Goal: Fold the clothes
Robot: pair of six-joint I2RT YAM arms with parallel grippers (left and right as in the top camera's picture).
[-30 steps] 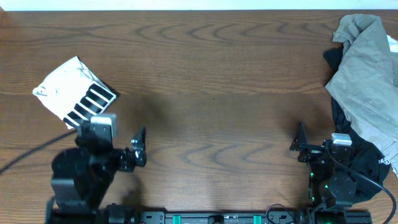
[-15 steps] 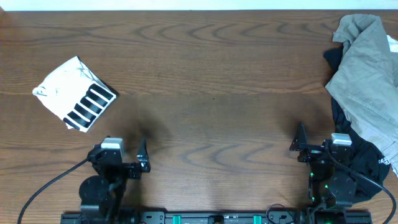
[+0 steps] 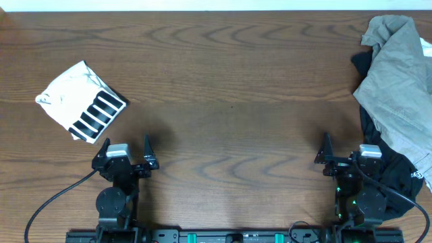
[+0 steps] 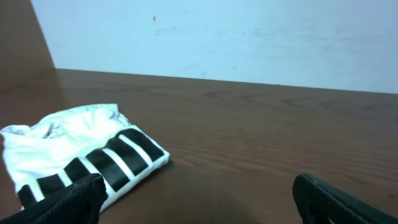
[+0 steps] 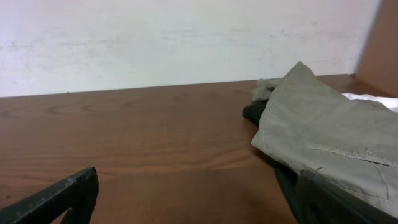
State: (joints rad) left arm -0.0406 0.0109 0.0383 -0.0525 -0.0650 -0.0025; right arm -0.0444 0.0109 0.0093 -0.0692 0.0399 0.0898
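We find the left claw [image 3: 126, 146] spread wide and empty, low at the near edge; the right claw [image 5: 196, 186] is likewise. A folded shirt [image 3: 81, 102] lies beyond the left claw, apart from it. The unfolded pile sits at the right: a grey garment [image 3: 395, 74] over a black one [image 3: 398, 175], beside the right claw. We judge one piece done. Next, the right claw must pinch the grey garment's edge and drag it onto the bare table [image 3: 229, 101].
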